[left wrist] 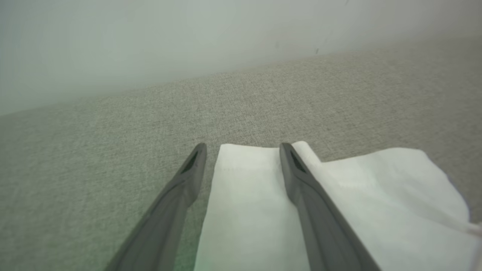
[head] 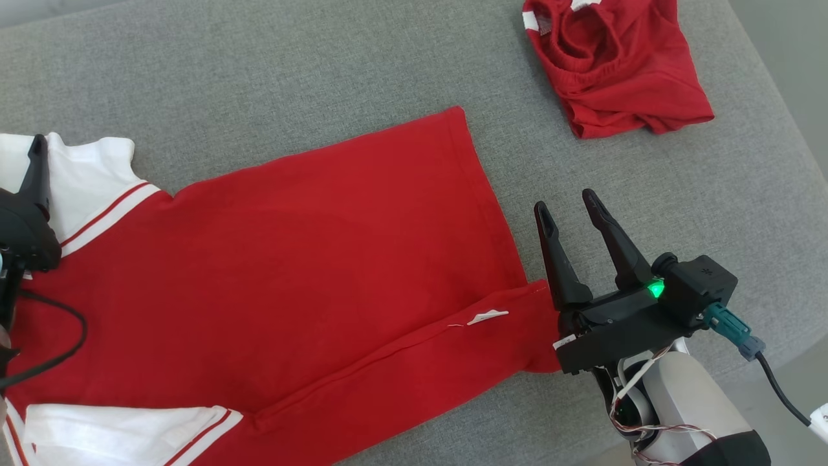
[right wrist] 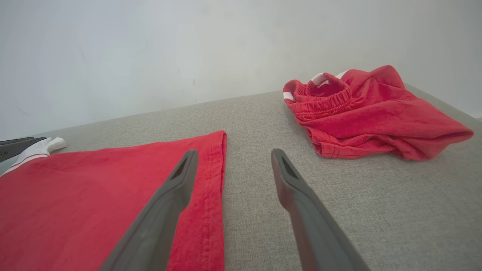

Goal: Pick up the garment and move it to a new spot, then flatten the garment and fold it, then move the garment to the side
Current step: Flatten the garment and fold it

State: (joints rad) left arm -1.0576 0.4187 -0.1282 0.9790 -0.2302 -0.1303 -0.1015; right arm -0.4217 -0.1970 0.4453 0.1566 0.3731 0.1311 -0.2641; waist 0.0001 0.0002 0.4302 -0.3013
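Red shirt (head: 291, 259) lies flat just beside the right hand (head: 568, 202), its white sleeve (left wrist: 248, 210) beneath the left hand (left wrist: 243, 148). Both hands gape wide, empty. Pinching only one layer could drag the folded edge open.

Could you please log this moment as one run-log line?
red shirt: spread on cushion | left gripper: open, over white sleeve | right gripper: open, at hem | red shorts: crumpled, apart
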